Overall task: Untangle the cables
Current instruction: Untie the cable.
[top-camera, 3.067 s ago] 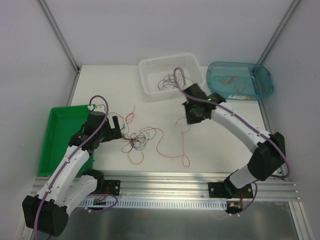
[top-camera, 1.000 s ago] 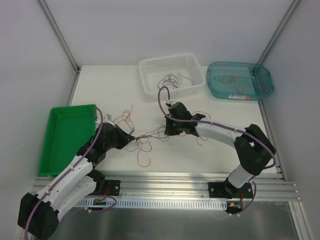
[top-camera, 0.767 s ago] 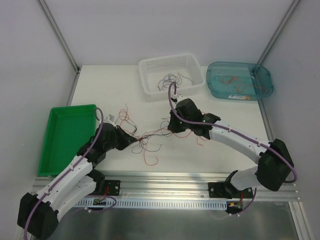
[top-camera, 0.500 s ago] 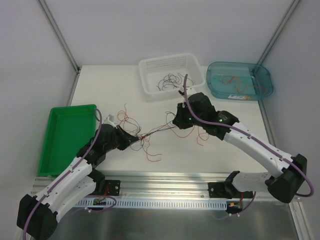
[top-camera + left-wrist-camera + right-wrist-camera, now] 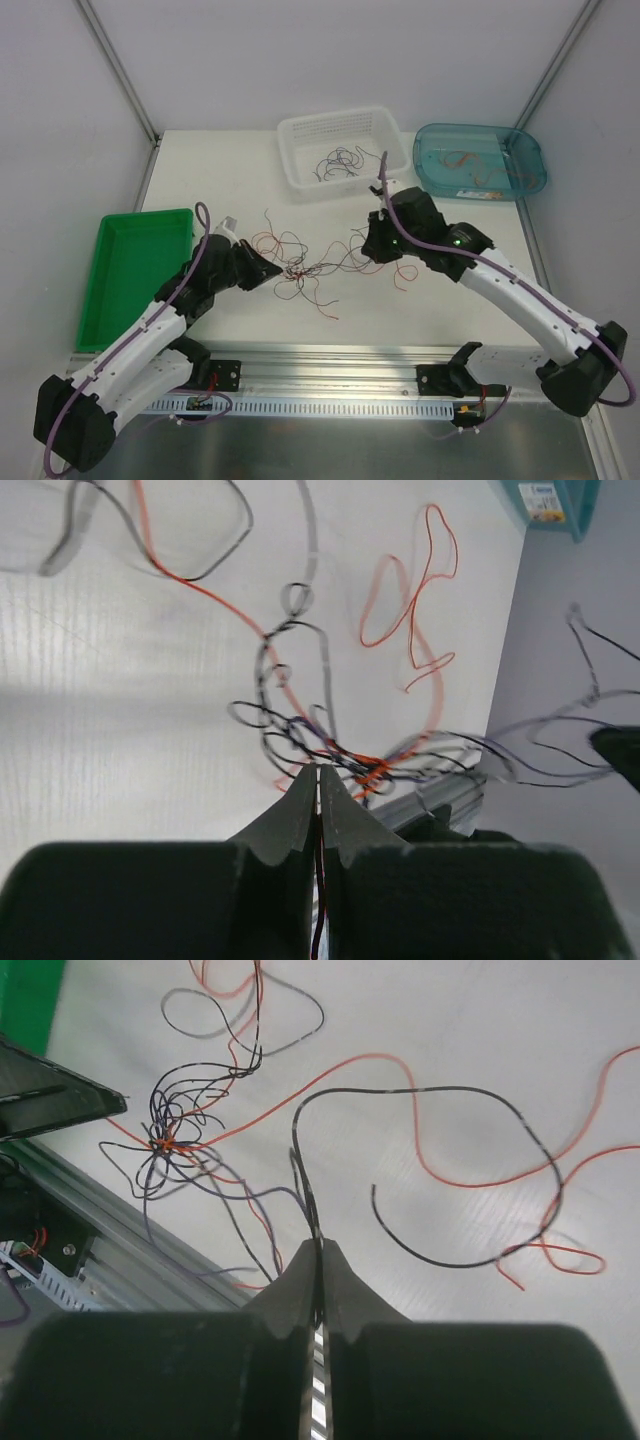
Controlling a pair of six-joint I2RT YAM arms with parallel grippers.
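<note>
Orange, red and black cables [image 5: 308, 268] now stretch over the table [image 5: 215, 175] between my left gripper [image 5: 270, 270] and right gripper [image 5: 370, 247], both pinching strands; pulling apart has thinned the knot

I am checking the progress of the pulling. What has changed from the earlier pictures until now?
The right gripper came to the cables, closed on a strand and pulled right, away from the left gripper, which holds the other side; the tangle is stretched out. White basket, blue tub and green tray stayed in place.
</note>
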